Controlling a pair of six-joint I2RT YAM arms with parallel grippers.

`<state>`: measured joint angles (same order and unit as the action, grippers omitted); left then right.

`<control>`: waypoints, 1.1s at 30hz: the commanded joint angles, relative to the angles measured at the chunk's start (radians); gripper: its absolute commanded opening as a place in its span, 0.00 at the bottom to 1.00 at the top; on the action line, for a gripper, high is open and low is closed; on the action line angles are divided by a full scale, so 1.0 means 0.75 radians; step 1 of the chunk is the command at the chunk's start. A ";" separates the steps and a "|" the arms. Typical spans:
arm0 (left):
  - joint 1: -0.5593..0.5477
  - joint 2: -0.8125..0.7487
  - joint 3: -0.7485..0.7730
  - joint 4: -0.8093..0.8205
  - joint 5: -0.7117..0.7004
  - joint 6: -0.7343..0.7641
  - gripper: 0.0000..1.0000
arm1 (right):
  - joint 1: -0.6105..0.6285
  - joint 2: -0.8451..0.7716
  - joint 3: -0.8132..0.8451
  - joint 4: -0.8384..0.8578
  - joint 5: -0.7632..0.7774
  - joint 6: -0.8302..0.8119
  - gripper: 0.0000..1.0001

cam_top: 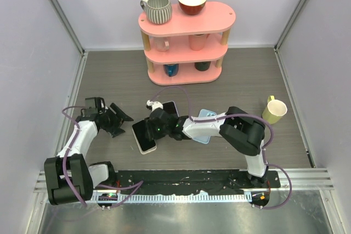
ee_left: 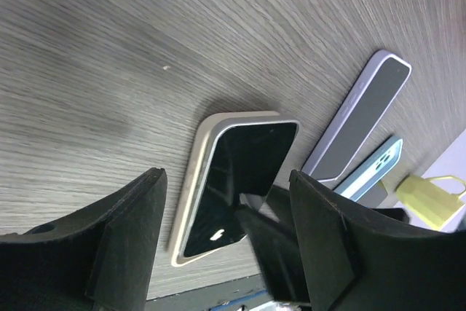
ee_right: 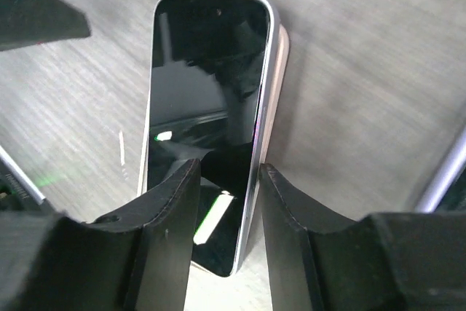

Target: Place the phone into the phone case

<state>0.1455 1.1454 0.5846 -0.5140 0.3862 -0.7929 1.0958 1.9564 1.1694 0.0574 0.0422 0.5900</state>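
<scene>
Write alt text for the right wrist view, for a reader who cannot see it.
A phone with a dark screen lies on a pale case on a grey wood-grain table. The right gripper, jaws partly apart, sits over the phone's end nearest the camera.

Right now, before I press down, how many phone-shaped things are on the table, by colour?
Cream case: 1
Black-screened phone, lying on that case: 1
Lavender phone or case, cannot tell which: 1
Light blue phone or case, cannot tell which: 1
Total: 4
</scene>
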 commanded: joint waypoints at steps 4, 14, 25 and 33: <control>-0.061 -0.044 -0.008 0.051 0.052 -0.033 0.71 | 0.083 -0.168 -0.089 0.012 0.064 0.222 0.48; -0.127 0.019 -0.021 0.047 -0.002 -0.053 0.70 | 0.077 -0.162 -0.119 -0.001 0.056 0.156 0.36; -0.180 -0.007 -0.092 0.053 -0.018 -0.117 0.66 | 0.132 -0.138 -0.248 0.132 -0.001 0.263 0.16; -0.274 -0.032 -0.125 0.051 -0.069 -0.154 0.64 | 0.134 -0.150 -0.269 0.142 0.040 0.340 0.22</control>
<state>-0.0433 1.1320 0.4957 -0.5014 0.3569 -0.8883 1.1782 1.8629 0.9867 0.1783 0.0650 0.8104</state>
